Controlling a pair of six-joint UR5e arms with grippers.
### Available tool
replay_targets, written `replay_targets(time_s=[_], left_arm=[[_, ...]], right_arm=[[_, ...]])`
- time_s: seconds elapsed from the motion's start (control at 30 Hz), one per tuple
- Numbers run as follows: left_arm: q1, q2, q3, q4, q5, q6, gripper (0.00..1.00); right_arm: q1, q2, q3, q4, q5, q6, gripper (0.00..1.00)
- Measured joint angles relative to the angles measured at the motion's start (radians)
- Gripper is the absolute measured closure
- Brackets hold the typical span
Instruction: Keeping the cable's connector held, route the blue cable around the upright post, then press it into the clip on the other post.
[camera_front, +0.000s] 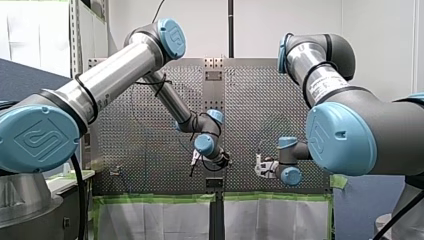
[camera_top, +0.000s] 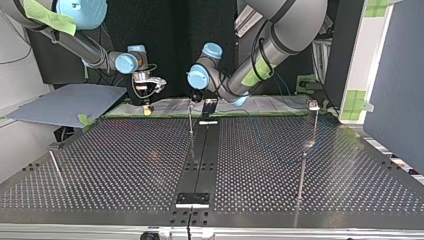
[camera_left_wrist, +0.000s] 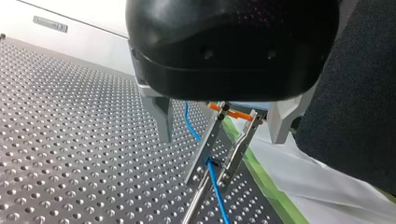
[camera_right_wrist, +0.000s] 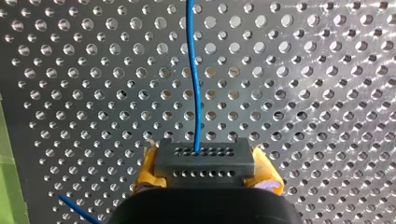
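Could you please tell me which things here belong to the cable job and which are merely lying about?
Job: blue cable, connector, right pincer, left pincer, metal post.
Lying about: grey board, green tape, white sheet.

One perforated metal counter (camera_top: 125, 160) is carrying three slim upright metal posts (camera_top: 190, 119) (camera_top: 313, 125) (camera_top: 55, 162). One thin blue cable (camera_right_wrist: 196, 84) is entering one black multi-hole connector block (camera_right_wrist: 204, 161). Two grey, blue-capped robot arms are reaching in: my left arm (camera_front: 117, 67), my right arm (camera_front: 325, 75).

Left gripper (camera_left_wrist: 222, 139) agape, right gripper (camera_right_wrist: 204, 175) clenched.
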Motion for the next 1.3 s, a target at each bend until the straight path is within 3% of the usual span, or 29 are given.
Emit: replay_targets(time_s=[0.43, 0.93, 1.3], left_arm=[[-0.012, 0.028, -0.03, 0.022, -0.018, -0.012, 0.0], [-0.031, 0.146, -0.148, 0.139, -0.087, -0.124, 0.0], [-0.042, 0.236, -0.237, 0.197, -0.171, -0.213, 0.0]], right_arm=[[0.0, 0.0, 0.0, 0.0, 0.0, 0.001, 1.0], [0.0, 0.0, 0.0, 0.004, 0.001, 0.002, 1.0], [0.0, 0.0, 0.001, 0.005, 0.001, 0.013, 1.0]])
